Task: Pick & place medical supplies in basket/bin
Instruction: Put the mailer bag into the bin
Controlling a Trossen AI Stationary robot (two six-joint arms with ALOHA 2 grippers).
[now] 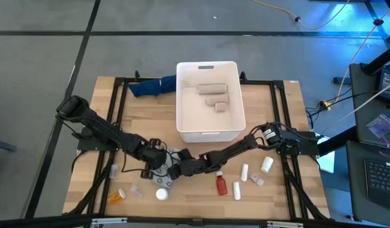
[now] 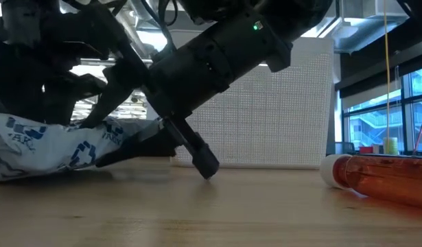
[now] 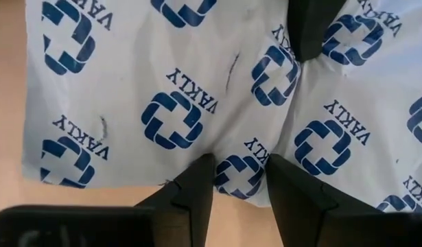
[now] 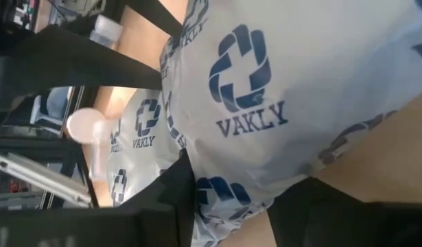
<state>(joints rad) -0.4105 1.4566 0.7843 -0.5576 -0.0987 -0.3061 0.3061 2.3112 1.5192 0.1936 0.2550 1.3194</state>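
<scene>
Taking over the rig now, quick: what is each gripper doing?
Left gripper: shut on the white printed pouch.
Right gripper: shut on the pouch's edge.

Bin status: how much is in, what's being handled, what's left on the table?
Done: beige rolls lie in the white bin. In hand: left gripper pinches the printed white pouch; right gripper grips its edge. Left: red bottle, orange bottle, white tubes.
</scene>
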